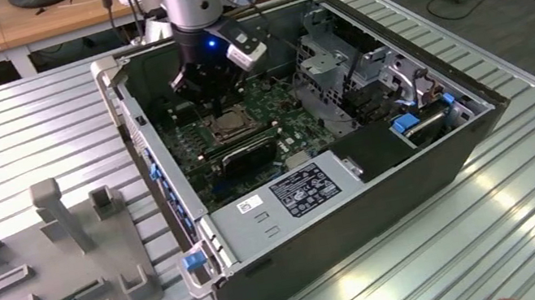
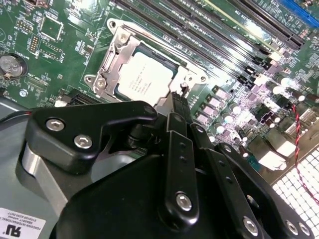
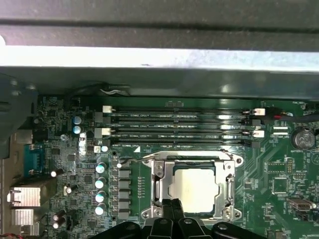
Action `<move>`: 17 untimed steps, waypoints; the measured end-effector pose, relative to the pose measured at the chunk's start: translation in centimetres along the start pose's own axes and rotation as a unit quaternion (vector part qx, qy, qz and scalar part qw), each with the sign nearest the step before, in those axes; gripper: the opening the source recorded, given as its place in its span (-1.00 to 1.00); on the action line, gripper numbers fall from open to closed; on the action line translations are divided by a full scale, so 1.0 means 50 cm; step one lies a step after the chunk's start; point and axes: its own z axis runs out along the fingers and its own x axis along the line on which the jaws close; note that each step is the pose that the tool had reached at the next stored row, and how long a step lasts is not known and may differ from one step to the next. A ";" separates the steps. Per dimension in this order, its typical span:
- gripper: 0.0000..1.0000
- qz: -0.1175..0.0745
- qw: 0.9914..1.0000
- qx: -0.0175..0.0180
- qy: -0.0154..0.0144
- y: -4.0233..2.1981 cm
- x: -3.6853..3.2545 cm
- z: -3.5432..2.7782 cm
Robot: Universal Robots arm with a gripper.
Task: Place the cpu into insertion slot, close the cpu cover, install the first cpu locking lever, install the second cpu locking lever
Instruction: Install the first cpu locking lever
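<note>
Hovering closed and empty, pincer (image 2: 178,98) has its tips pressed together just at slot's (image 3: 149,160) edge, prob. to push rather than grasp. Cpu (image 3: 195,189) lies flat in slot, a pale matte square. Cover (image 3: 158,185), a thin shiny steel frame, is down round it. Green board (image 3: 279,169) w/ long black slots (image 3: 174,117) sits inside dark case (image 1: 366,207) on ribbed metal bench (image 1: 12,137).

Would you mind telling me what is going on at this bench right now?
A robot arm's gripper reaches into an open computer case, hanging at the edge of the insertion slot. The cpu already lies in the slot, and the cpu cover appears to lie flat around it. Whether the locking levers are latched is unclear.
</note>
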 end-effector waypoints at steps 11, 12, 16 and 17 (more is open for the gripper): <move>-0.79 0.000 1.000 0.000 0.000 0.001 0.037 0.002; -0.79 0.000 1.000 0.000 0.000 0.001 0.040 0.002; -0.79 0.000 1.000 0.000 0.000 0.001 0.052 0.002; -0.79 0.000 1.000 0.000 0.000 0.001 0.054 0.002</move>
